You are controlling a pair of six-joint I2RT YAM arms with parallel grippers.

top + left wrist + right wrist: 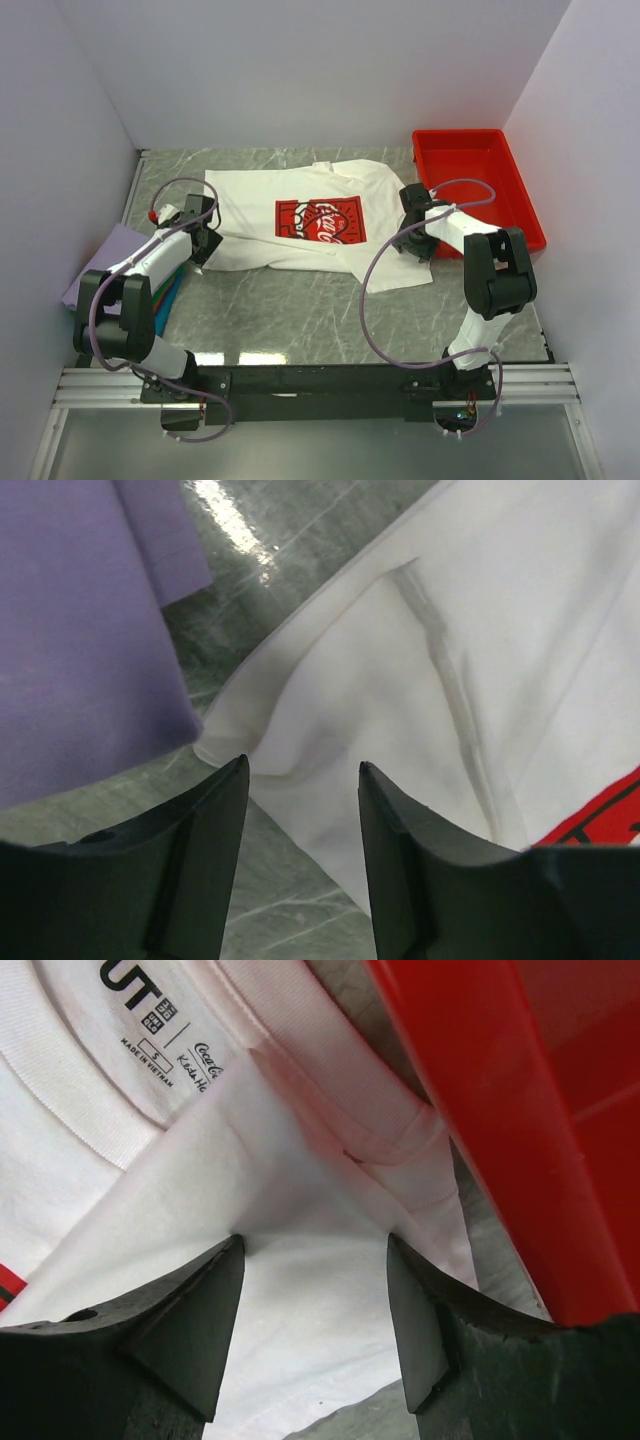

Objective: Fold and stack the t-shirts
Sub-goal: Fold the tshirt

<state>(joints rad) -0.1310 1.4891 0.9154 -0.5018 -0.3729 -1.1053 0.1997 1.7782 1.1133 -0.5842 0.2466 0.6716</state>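
Note:
The white t-shirt with the red chest print lies spread on the table, partly folded over. My left gripper is open at the shirt's left edge; in the left wrist view the open jaws straddle a white cloth corner. My right gripper is open at the shirt's right side; in the right wrist view its jaws press down on white cloth near the collar label. The folded lavender shirt lies at the left, with green and blue edges beside it.
The red plastic tray stands at the back right, close beside my right gripper; its wall fills the right of the right wrist view. The lavender shirt lies just left of my left gripper. White walls enclose the marble table.

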